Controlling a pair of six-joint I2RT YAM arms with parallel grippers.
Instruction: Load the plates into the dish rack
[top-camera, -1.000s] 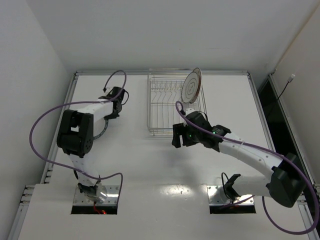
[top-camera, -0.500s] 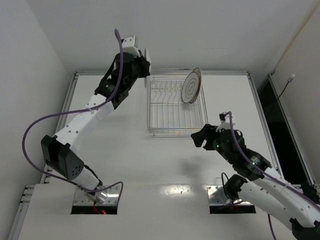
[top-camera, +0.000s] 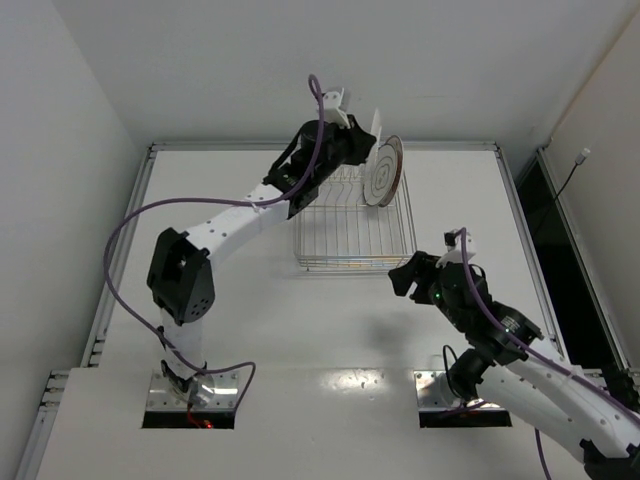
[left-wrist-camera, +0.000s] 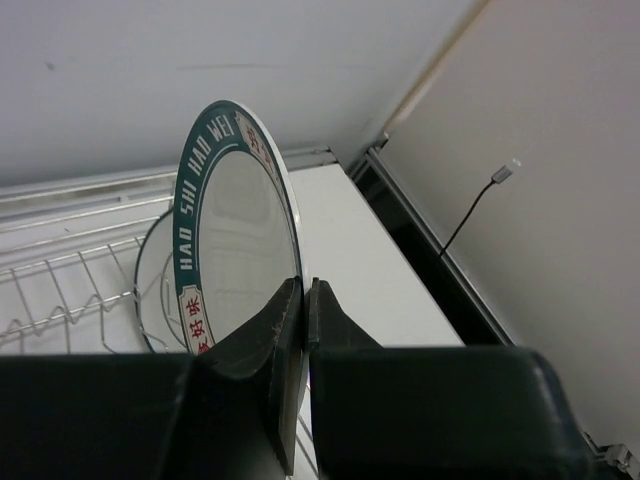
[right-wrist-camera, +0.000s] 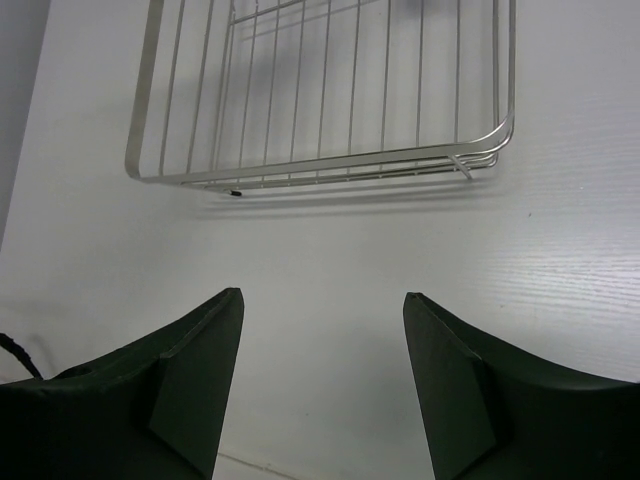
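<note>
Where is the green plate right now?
In the top view, the left gripper holds the green plate upright over the rack's far end, beside the grey plate.

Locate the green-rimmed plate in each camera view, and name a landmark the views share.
Top external: green-rimmed plate edge-on, top centre, in the left gripper.
Left wrist: centre-left, upright, clamped.
Right wrist: not in it.
Shared landmark: the dish rack, in all three views.

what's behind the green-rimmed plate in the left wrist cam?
A second plate shows only a pale edge, standing in the dish rack. The green-rimmed plate, pinched by the left gripper, covers the rest, so its pattern is hidden.
</note>
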